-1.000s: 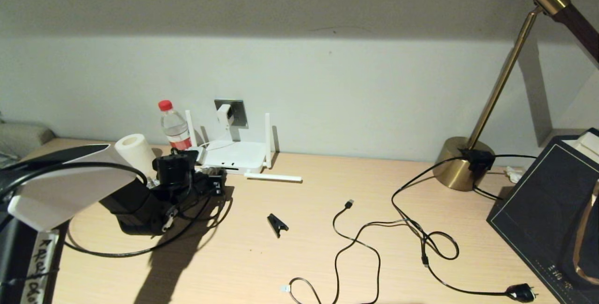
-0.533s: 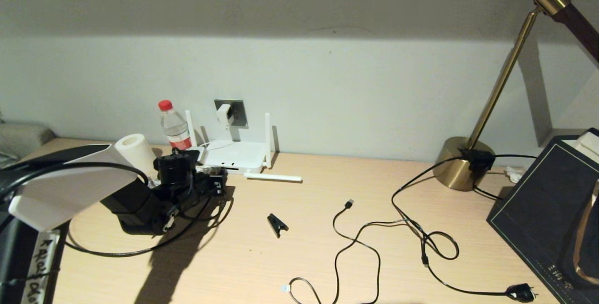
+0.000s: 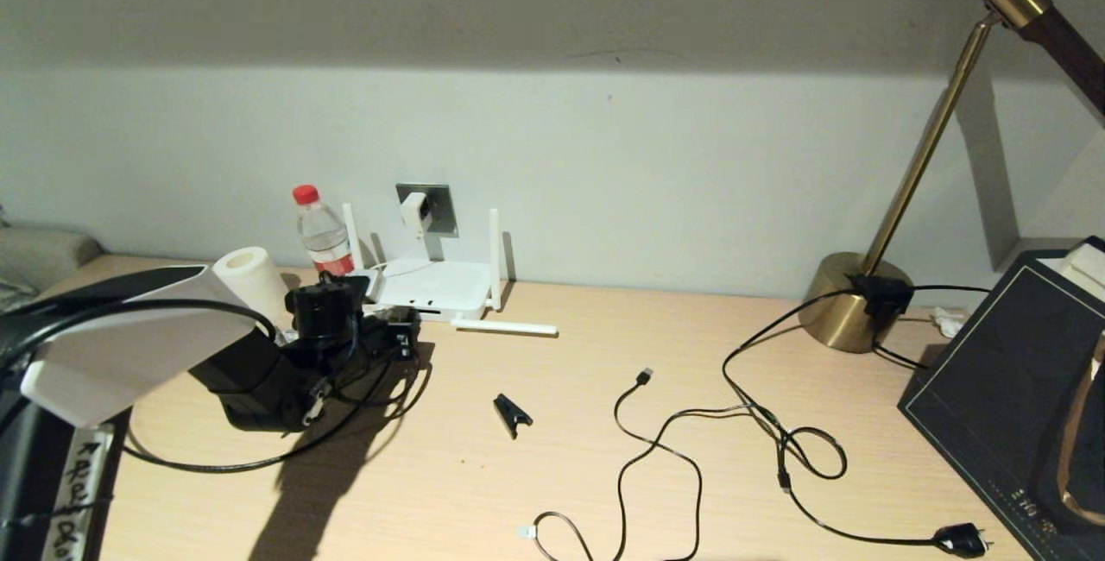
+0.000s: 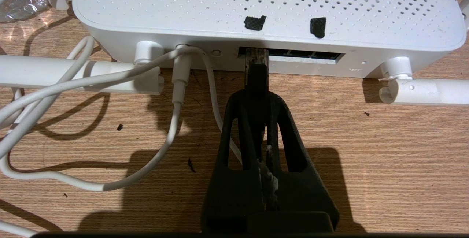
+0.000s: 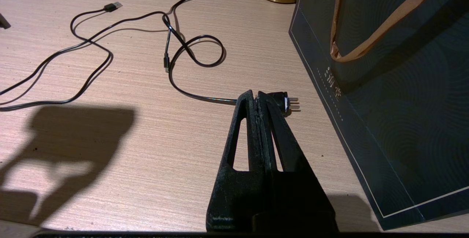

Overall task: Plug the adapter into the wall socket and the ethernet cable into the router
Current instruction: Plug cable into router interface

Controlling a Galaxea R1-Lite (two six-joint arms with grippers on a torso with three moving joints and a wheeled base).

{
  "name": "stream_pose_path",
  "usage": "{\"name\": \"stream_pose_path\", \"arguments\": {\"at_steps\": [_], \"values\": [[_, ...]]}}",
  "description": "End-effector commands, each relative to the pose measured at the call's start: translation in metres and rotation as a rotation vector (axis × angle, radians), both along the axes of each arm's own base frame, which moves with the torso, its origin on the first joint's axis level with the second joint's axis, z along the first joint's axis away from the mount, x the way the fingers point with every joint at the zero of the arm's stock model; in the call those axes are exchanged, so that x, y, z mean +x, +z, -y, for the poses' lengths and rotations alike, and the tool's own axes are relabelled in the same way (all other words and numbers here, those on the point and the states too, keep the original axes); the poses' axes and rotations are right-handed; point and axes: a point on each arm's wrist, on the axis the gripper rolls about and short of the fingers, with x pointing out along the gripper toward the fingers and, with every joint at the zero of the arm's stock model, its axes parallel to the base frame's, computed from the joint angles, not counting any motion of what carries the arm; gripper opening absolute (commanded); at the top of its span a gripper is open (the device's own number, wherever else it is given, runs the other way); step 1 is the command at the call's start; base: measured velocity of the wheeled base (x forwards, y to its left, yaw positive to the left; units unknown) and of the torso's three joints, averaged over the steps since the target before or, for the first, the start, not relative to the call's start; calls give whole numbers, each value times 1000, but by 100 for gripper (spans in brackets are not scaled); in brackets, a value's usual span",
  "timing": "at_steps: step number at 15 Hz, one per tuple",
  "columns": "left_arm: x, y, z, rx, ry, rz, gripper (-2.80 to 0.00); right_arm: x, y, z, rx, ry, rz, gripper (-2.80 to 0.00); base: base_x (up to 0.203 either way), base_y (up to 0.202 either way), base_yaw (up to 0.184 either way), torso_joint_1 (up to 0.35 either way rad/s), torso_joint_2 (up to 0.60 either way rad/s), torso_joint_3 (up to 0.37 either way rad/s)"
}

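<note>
The white router [image 3: 436,285] lies by the wall, under the grey wall socket [image 3: 438,207]. The white adapter [image 3: 415,211] sits in that socket, and its white cord [image 4: 180,80] runs into the router's [image 4: 263,7] front edge. My left gripper [image 4: 256,97] is shut on the ethernet cable's clear connector [image 4: 256,55], whose tip is at the leftmost opening of the port row. How deep it sits is hidden. From the head view the left gripper [image 3: 399,338] is right at the router's front edge, and the black ethernet cable [image 3: 216,463] loops behind it. My right gripper [image 5: 255,96] hovers shut and empty over the table.
A water bottle [image 3: 322,237] and paper roll [image 3: 249,279] stand left of the router. Two antennas lie flat on the desk. A black clip [image 3: 512,414], a USB-tipped cable [image 3: 643,377], a chunky black plug [image 5: 285,100], a brass lamp base [image 3: 850,298] and a dark bag [image 3: 1010,388] lie to the right.
The left gripper has crept slightly toward the router with the connector. Nothing else has moved.
</note>
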Motion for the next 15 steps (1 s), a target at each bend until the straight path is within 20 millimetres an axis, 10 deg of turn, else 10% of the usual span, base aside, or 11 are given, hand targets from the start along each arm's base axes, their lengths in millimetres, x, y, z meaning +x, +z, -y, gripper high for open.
{"name": "stream_pose_path", "arguments": {"at_steps": [1,15], "values": [[1,-1,-1,-1,1,5,-280,0,0,0,0,1,-3,-280,0,0,0,0,0,0],[0,-2,-1,0,1,1,-280,0,0,0,0,1,-3,-280,0,0,0,0,0,0]]}}
